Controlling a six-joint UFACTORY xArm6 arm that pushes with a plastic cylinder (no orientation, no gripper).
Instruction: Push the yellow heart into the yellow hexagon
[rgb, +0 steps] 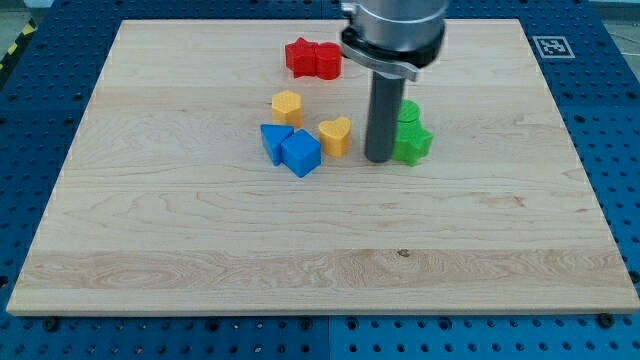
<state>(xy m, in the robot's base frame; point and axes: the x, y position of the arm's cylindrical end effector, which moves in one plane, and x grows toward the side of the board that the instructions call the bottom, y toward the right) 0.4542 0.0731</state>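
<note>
The yellow heart (337, 135) lies near the board's middle. The yellow hexagon (287, 106) lies up and to its left, a short gap apart. My tip (378, 159) rests on the board just right of the yellow heart, with a small gap between them. The rod stands directly left of the green blocks (411, 134) and partly hides them.
Two blue blocks (291, 148) touch each other just left of the yellow heart. Two red blocks (313, 58) sit together near the view's top. The wooden board (200, 240) lies on a blue perforated table, with a marker tag (549, 46) at the top right.
</note>
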